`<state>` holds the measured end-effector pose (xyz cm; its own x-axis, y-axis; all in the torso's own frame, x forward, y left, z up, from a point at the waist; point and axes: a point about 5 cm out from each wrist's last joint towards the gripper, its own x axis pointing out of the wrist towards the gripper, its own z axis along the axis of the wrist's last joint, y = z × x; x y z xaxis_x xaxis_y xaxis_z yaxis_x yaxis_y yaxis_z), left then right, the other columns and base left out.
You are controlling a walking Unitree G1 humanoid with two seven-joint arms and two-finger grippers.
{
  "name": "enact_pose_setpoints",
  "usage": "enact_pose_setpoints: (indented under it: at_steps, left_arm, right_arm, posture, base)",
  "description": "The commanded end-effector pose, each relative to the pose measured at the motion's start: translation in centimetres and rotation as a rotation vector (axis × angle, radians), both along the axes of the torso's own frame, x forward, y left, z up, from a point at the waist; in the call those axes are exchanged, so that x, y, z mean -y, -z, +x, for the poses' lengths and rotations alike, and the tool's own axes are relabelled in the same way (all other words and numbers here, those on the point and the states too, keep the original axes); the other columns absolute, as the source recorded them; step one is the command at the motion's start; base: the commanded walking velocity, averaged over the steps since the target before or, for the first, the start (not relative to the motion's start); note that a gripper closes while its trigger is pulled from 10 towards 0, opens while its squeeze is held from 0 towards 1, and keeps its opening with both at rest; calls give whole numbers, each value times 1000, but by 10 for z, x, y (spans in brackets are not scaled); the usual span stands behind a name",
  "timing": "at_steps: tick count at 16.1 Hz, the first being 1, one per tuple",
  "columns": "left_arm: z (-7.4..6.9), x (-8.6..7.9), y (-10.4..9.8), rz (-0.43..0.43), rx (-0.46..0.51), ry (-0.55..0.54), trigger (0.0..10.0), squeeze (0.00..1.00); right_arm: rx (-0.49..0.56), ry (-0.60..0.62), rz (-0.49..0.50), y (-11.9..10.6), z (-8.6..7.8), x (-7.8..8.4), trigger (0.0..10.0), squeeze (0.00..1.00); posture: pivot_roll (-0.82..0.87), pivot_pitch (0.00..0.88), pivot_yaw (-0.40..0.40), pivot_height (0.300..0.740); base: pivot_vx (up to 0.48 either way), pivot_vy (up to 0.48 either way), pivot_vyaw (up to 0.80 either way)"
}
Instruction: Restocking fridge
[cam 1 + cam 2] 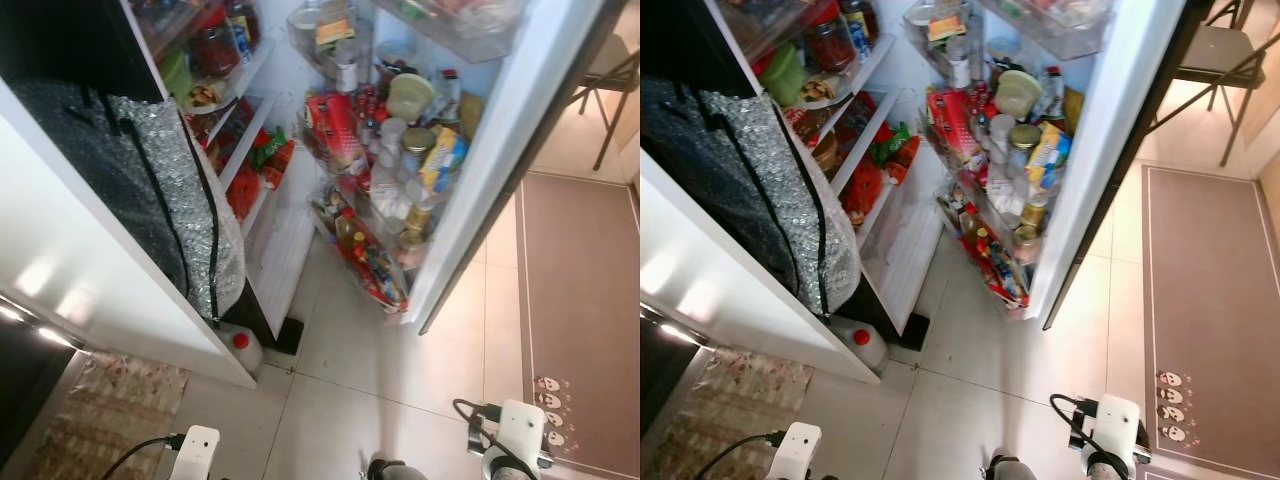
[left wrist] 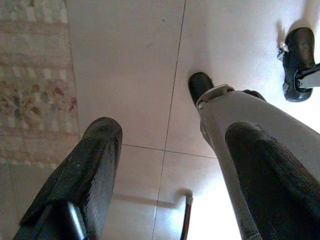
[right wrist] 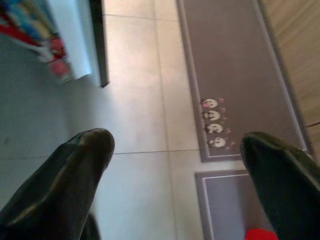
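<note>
Fridge point(image 1: 290, 215) stands wide open in the upper half of my head views, with white shelves in the middle and the door point(image 1: 520, 150) swung out on the right. I see jars point(image 1: 415, 145), bottles point(image 1: 345, 230) and red packs point(image 1: 335, 125) packed in the door racks. A shiny silver bag point(image 1: 150, 190) hangs at the left. A white jug with a red cap point(image 1: 240, 345) sits on the floor at the fridge's foot.

My left wrist view looks straight down. The left gripper point(image 2: 170, 170) has its two black fingers point(image 2: 85, 170) spread apart with nothing between them. Under them I see pale floor tiles point(image 2: 130, 75), a flowery rug point(image 2: 32, 85) and the robot's grey leg point(image 2: 240, 115).

My right wrist view shows the right gripper point(image 3: 180, 175) spread wide too, with nothing in it. Under it lies a brown mat point(image 3: 225, 60) with little panda pictures point(image 3: 212, 122), and the bottom corner of the fridge door sits in the upper left.
</note>
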<state>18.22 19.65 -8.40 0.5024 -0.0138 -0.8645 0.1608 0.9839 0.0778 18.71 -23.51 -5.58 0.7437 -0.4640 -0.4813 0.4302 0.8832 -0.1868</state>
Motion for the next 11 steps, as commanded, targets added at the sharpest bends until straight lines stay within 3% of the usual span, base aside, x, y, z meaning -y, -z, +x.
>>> enact_pose_setpoints:
  at_steps: [1, 3, 6, 7, 11]
  left_arm:
    - [-11, -7, 4, 17, -41, -20, 10000, 0]
    - [-12, -5, 5, 14, -41, -24, 10000, 0]
    - [-13, -4, 5, 14, -46, -22, 10000, 0]
    - [-13, -5, 5, 16, -45, -22, 10000, 0]
    - [-13, -5, 6, 20, -42, -18, 10000, 0]
  right_arm:
    - [61, 56, -75, -9, -1, 14, 10000, 0]
    - [240, 82, -233, -52, 12, 54, 10000, 0]
    - [331, 107, -268, -74, 19, 57, 10000, 0]
    - [375, 166, -281, -87, 23, 65, 10000, 0]
    - [465, 197, -314, -123, 36, 78, 10000, 0]
  posture:
    - [-122, 177, 87, 740]
    - [-126, 169, 73, 740]
    - [-141, 153, 71, 740]
    - [-147, 145, 73, 740]
    - [-160, 117, 76, 740]
  base:
    - [0, 0, 0]
    - [0, 0, 0]
    - [0, 0, 0]
    - [0, 0, 0]
    - [0, 0, 0]
